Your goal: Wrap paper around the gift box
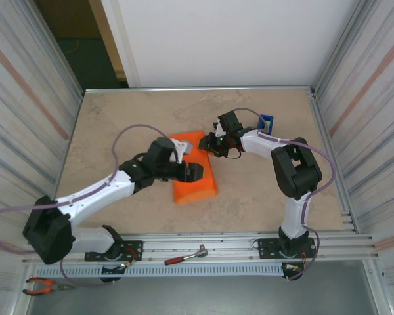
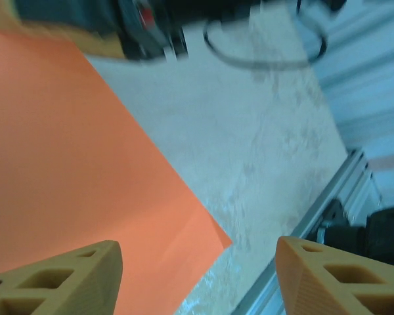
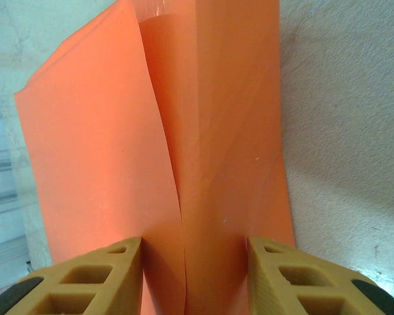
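Observation:
The orange paper (image 1: 197,178) lies folded into a raised bundle mid-table, and the gift box is hidden under it. My left gripper (image 1: 192,172) hovers over the bundle's middle. Its tan fingers (image 2: 65,279) stand wide apart and open above a loose corner of the paper (image 2: 85,164), with nothing between them. My right gripper (image 1: 209,147) is at the bundle's far end. Its two fingers (image 3: 92,279) press on either side of the paper (image 3: 203,164), where two overlapping flaps meet in a seam.
A blue tape dispenser (image 1: 267,123) stands at the back right, behind the right arm. A red-handled tool (image 1: 185,256) lies on the front rail (image 1: 217,244), and pliers (image 1: 43,285) lie at the front left. Corrugated walls close both sides.

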{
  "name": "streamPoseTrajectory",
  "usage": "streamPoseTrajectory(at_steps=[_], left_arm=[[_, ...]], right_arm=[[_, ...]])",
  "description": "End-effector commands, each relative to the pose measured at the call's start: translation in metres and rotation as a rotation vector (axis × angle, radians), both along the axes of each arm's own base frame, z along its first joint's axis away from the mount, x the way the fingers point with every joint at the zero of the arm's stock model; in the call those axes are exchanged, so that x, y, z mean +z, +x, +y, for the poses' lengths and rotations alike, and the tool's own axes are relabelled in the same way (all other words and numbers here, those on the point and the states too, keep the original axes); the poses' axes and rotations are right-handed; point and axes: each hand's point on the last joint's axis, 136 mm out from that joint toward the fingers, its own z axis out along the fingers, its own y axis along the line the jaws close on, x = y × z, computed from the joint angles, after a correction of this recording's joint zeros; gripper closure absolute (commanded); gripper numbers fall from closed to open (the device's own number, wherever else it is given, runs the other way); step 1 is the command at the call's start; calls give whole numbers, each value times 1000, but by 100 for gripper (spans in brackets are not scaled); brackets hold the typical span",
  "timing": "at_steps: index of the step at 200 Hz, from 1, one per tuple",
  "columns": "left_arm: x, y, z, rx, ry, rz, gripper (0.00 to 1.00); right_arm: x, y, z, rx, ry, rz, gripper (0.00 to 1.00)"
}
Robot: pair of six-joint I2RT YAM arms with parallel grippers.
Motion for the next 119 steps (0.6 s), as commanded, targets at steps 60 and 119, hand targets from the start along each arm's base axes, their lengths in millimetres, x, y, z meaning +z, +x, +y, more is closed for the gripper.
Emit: streamPoseTrajectory(at_steps=[60,119], left_arm=[[-26,58,80,276,-81,110,25],[-52,77,53,128,-120,186,22]], right_arm=[[-31,-24,-12,-22,-89,107,60],[-36,-28,-15,-54,-105,110,62]])
